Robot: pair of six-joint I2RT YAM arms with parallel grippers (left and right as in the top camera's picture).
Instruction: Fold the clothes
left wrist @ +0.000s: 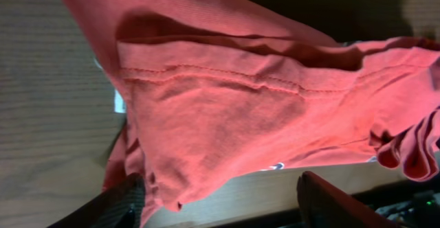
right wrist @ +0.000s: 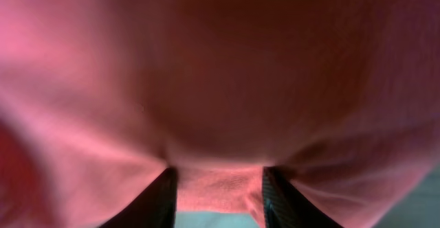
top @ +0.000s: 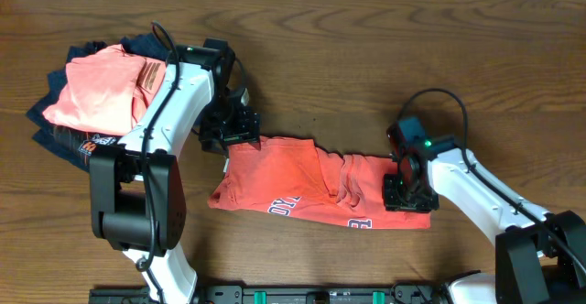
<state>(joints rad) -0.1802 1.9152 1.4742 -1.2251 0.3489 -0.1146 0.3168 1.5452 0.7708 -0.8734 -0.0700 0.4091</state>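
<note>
The coral-red T-shirt [top: 293,180] lies crumpled across the middle of the table, with white and navy lettering along its near edge. My left gripper [top: 234,132] is at the shirt's far left corner. In the left wrist view its fingers [left wrist: 230,204] are wide apart, and the shirt's hem [left wrist: 227,118] hangs beside the left finger. My right gripper [top: 407,194] is on the shirt's right end. In the right wrist view its fingers [right wrist: 218,194] are part open over the red cloth [right wrist: 220,84], which fills the view.
A paler salmon-pink folded shirt [top: 96,89] lies on a navy-blue garment [top: 55,137] at the far left of the table. The bare wooden tabletop [top: 385,57] stretches behind the shirt. The robot base rail [top: 302,295] runs along the front edge.
</note>
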